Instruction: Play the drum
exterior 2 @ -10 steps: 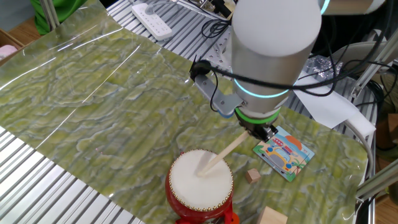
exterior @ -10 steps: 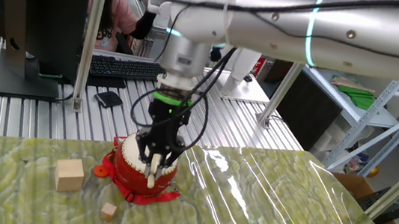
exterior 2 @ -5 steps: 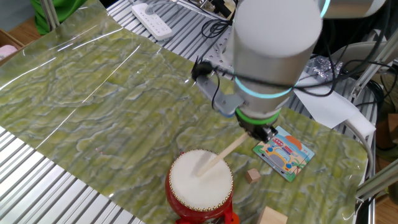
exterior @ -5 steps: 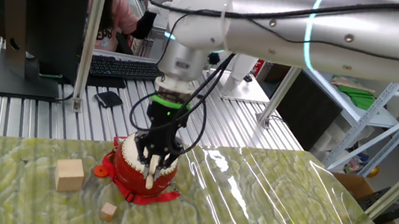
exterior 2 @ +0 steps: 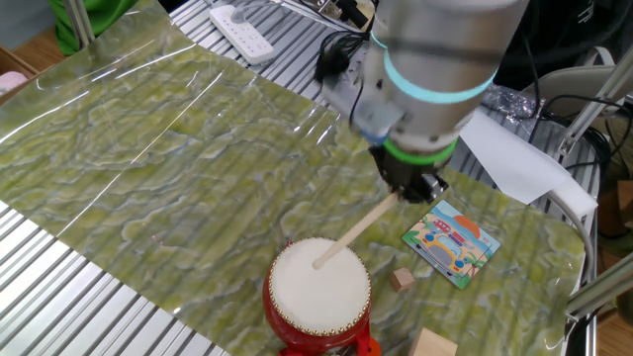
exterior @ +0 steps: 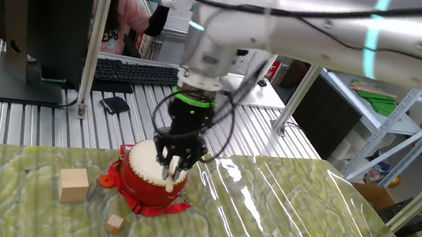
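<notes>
- Your gripper (exterior: 175, 161) is holding the thin wooden stick (exterior 2: 358, 230) — jaws narrow around it.
- The stick's tip is hanging over the cream head of the red drum (exterior 2: 318, 297) — standing on the green mat (exterior 2: 168, 158).

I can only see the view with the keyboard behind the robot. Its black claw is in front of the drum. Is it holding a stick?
Observer: Yes. The other fixed view shows the gripper shut on a thin wooden stick slanting down to the drum.
Operator: Where does the stick point?
Observer: Its tip sits over the middle of the cream drumhead; I cannot tell if it touches.
Operator: Anything hidden behind the arm?
Observer: A colourful picture card lies flat beside the drum, near a small wooden cube.
</notes>
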`<action>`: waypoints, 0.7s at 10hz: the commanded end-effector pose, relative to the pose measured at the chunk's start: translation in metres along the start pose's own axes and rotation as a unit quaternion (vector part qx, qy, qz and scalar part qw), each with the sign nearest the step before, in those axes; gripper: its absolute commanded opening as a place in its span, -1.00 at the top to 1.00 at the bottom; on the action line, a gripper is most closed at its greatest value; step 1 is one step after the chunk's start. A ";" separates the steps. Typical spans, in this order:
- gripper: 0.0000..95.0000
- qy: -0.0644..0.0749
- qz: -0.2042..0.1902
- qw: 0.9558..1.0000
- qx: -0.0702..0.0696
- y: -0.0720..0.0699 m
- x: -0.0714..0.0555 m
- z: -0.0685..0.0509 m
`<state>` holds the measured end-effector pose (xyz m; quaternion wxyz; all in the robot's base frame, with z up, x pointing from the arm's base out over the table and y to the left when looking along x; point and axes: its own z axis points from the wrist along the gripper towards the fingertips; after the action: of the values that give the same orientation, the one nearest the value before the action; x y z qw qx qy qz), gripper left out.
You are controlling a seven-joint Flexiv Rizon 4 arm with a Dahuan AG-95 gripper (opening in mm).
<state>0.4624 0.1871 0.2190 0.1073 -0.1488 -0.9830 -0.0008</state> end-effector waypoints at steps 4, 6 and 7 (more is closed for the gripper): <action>1.00 -0.056 -0.037 0.998 -0.008 -0.014 0.001 -0.021; 1.00 -0.055 -0.036 0.998 -0.009 -0.031 -0.005 -0.024; 1.00 -0.054 -0.036 0.998 -0.010 -0.041 -0.008 -0.025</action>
<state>0.4627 0.1405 0.2425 0.0523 -0.1145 -0.9920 -0.0067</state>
